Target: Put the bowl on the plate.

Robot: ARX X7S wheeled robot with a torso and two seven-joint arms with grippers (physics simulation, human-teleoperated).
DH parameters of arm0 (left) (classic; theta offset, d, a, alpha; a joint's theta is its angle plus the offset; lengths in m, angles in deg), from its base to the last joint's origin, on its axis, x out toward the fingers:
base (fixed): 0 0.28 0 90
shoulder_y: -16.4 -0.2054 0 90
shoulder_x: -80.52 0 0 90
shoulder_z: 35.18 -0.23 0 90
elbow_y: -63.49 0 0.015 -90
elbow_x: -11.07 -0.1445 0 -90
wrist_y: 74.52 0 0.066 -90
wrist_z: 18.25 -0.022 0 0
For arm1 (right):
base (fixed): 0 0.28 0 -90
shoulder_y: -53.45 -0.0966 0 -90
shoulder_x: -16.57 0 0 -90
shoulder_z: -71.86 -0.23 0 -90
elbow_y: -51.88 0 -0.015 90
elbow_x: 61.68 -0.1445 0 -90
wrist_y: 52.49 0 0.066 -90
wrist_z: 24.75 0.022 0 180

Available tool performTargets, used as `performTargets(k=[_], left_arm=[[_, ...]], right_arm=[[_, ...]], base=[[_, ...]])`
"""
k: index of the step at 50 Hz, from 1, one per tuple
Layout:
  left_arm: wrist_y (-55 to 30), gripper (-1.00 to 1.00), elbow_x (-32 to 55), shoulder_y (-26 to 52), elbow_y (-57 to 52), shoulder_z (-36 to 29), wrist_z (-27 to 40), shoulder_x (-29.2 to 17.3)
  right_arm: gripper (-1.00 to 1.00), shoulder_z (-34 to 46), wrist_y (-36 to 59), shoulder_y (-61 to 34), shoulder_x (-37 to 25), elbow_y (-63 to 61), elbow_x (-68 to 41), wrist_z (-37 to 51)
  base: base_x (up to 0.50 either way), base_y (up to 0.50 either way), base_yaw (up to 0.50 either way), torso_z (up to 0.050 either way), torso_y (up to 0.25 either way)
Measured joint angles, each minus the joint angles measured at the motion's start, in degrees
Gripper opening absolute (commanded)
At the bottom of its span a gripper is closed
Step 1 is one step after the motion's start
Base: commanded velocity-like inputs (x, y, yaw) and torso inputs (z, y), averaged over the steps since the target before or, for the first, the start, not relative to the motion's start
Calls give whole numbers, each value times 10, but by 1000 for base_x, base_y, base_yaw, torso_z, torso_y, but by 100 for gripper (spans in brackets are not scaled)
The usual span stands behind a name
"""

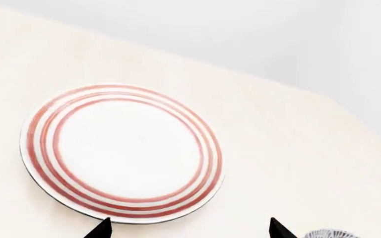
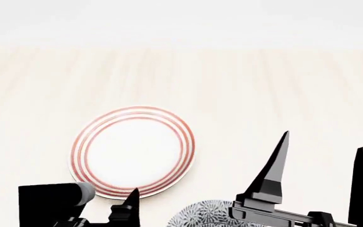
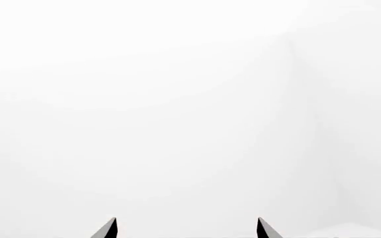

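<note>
Pale cream wood-grain surface [image 2: 263, 85] filling the head view. On it, at about 10 o'clock from the frame's bottom centre, shallow round white plate with concentric red rings [image 2: 133, 151], bare. At 6 o'clock, cut by the bottom edge, deep grey-blue and white floral ceramic bowl [image 2: 203, 213], apart from the plate, partly behind the right tool [image 2: 323, 161]: black pointed fingers spread wide, pointing up, holding nothing. Left tool [image 1: 188, 229] wide too, tips just beside the plate's near rim.
</note>
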Motion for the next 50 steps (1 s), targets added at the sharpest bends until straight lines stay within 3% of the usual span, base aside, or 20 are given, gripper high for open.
performTargets(k=[50], left_arm=[[-35,100,143,11,28,-57,60,-14]], right_arm=[[100,26,-9,4,-18,16,-4,11]], base=[[0,0,0,0,0]])
